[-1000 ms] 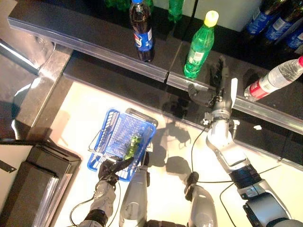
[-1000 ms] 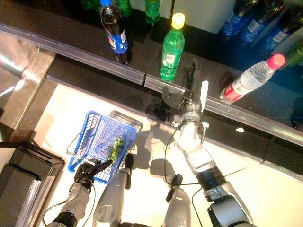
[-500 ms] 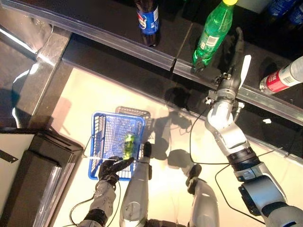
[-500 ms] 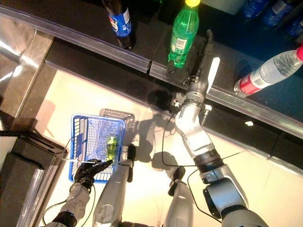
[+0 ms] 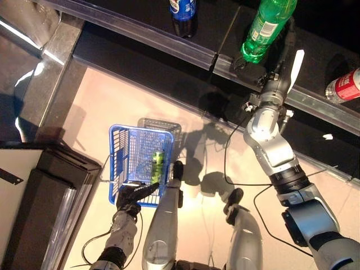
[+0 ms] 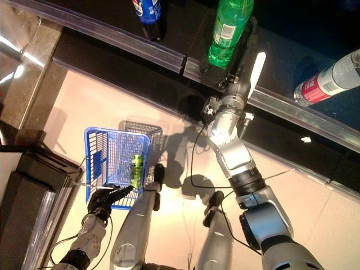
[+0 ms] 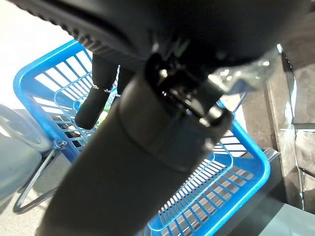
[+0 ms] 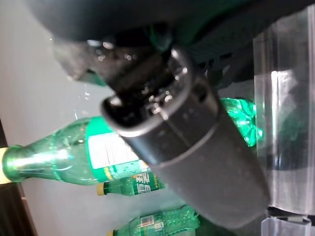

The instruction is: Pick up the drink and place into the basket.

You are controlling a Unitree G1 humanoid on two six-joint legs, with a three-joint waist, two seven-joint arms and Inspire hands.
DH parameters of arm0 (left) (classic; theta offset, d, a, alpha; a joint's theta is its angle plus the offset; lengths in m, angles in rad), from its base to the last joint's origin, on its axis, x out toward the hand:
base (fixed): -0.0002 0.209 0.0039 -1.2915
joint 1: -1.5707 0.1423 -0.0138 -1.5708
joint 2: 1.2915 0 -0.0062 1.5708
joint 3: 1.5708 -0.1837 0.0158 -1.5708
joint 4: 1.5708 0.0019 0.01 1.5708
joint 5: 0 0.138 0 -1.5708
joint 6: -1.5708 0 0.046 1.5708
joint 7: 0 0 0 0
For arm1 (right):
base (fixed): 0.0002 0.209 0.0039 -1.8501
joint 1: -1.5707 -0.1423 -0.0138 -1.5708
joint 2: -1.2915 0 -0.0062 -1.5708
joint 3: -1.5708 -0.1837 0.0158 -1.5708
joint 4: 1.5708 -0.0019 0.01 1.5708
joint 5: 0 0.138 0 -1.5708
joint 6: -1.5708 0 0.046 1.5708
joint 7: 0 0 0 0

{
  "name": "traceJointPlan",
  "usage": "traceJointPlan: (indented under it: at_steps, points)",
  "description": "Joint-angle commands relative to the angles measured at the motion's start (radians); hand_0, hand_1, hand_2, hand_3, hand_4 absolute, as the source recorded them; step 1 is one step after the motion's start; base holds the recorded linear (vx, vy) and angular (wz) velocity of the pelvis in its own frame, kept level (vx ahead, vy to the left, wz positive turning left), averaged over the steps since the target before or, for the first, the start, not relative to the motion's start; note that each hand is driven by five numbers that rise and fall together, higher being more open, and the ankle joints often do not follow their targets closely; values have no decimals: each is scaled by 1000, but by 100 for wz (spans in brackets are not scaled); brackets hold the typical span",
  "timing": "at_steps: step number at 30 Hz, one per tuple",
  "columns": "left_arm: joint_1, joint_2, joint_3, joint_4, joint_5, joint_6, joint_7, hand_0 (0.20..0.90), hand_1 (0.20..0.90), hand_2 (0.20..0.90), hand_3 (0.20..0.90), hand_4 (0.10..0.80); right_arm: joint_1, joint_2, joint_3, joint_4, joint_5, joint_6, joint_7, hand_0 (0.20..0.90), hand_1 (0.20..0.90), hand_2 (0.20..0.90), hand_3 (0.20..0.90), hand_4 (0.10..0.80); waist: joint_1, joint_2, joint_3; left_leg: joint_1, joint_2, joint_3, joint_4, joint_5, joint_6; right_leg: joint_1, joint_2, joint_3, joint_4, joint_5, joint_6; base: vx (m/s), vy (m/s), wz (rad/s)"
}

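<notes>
A green bottle (image 5: 266,29) with a yellow cap stands on the dark shelf. My right hand (image 5: 281,62) reaches up against its base. The straight fingers (image 5: 290,38) lie along the bottle's right side and the thumb sits low at its left. In the right wrist view the bottle (image 8: 64,155) lies just past the thumb (image 8: 187,147). My left hand (image 5: 132,197) is shut on the wire handles of the blue basket (image 5: 121,163), which hangs low at the left. A small green drink (image 5: 157,163) lies in the basket. The basket also shows in the left wrist view (image 7: 241,172).
A dark cola bottle (image 5: 183,8) stands left of the green one. A water bottle with a red label (image 5: 343,87) leans at the right. A metal rail (image 5: 169,48) edges the shelf. More green bottles (image 8: 133,186) stand behind. A dark cabinet (image 5: 45,208) is at the left.
The camera has shifted. My right hand has reached further onto the shelf, from below the green bottle to against its base. The blue basket has swung from tilted to square.
</notes>
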Motion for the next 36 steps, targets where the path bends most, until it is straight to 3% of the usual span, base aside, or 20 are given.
traceJointPlan:
  at_steps: [1,14,26,27,28,36]
  points:
    - [112,-3,-113,-43,7,-5,5,300,300,300,200,100,-160,-53,-66,-54,-20,-73,-68,900,900,900,900,800,9,18,-15,-6,11,-63,22,-35,-19,-37,-8,14,-13,80,-32,0,0,0]
    - [98,11,-129,-51,0,8,1,300,300,300,200,100,-277,-92,-72,39,50,-80,-111,900,900,900,900,800,24,30,-15,-29,-2,-68,29,-39,-13,-64,-10,6,6,73,-33,0,0,0]
    - [95,34,-135,-67,-20,25,4,300,300,300,200,100,-360,-103,-37,123,215,-125,-16,900,900,900,900,800,47,26,-15,-36,-12,-80,33,-40,-10,-59,-15,-12,5,72,-34,8,-1,0]
    - [94,35,-134,-67,-20,26,4,300,300,300,200,100,-369,-106,-35,134,223,-131,-18,566,566,566,510,410,49,26,-15,-37,-13,-81,35,-41,-11,-58,-15,-13,5,71,-34,0,0,0]
    - [95,37,-137,-68,-22,25,5,300,300,300,200,100,-377,-110,-36,141,226,-130,-24,300,300,300,200,100,50,24,-15,-41,-14,-83,38,-42,-11,-58,-15,-15,5,71,-34,0,0,0]
    - [111,61,-133,-92,-28,27,3,300,300,300,200,100,-424,-154,-34,194,247,-141,-27,300,300,300,200,100,62,13,-15,-52,-16,-95,46,-47,-9,-60,-9,-24,11,68,-34,13,-12,7]
